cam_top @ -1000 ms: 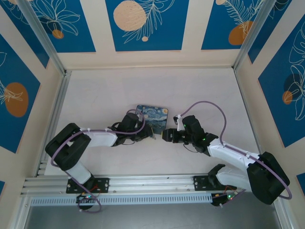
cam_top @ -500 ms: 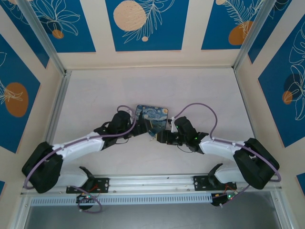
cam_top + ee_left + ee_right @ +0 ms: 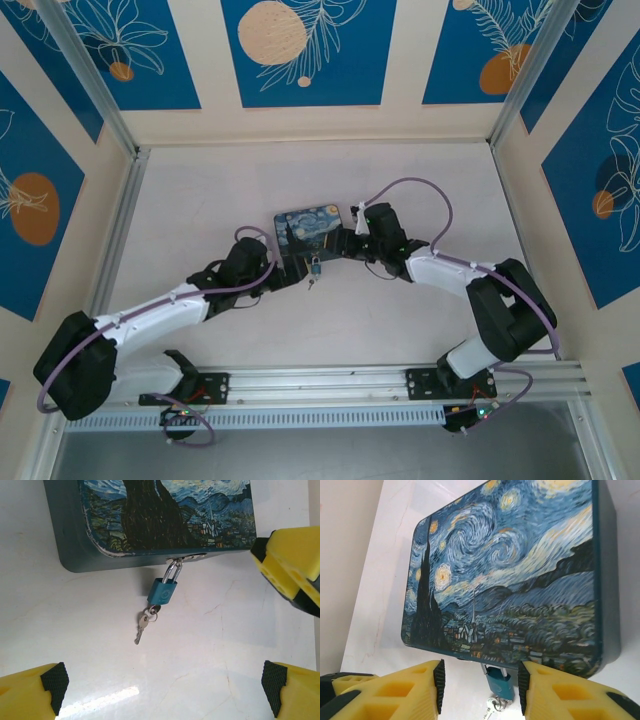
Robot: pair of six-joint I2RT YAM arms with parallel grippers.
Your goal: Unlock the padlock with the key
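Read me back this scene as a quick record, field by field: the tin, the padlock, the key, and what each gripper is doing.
tin: shut, painted lid up, on the table
padlock: teal, shackle looks closed through the tin's front hasp
key: flat on the table below the padlock, joined to its base by a small ring
left gripper: open, empty, short of the padlock
right gripper: open, empty, at the tin's front edge
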